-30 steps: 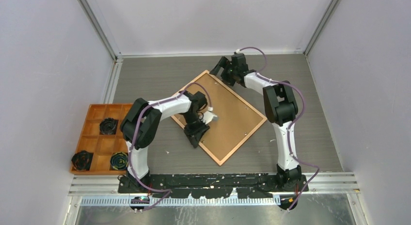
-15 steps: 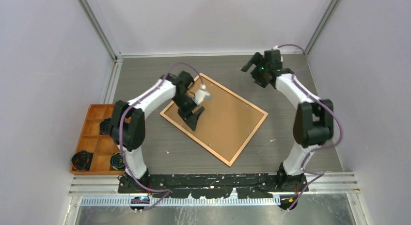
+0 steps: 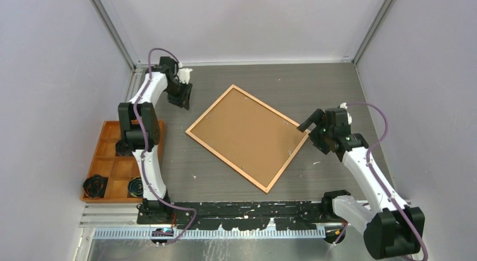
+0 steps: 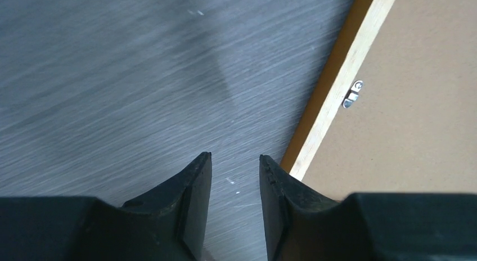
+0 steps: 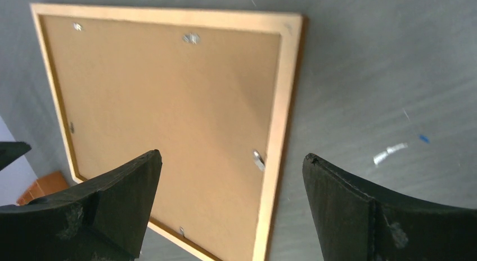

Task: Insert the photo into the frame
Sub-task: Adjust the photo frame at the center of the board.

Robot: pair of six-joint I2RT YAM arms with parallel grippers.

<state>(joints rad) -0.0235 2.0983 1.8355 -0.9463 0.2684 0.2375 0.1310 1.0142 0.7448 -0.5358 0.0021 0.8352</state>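
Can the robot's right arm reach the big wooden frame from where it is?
Probably yes. The right gripper hovers just over the right corner of the frame with its fingers spread wide. Nothing lies between them, and the frame's back is bare.

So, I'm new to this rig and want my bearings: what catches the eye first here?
The frame lies back-up in the middle, brown backing showing. The left hand hangs far left of it, the right hand at its right corner, both empty. An orange tray sits at left.
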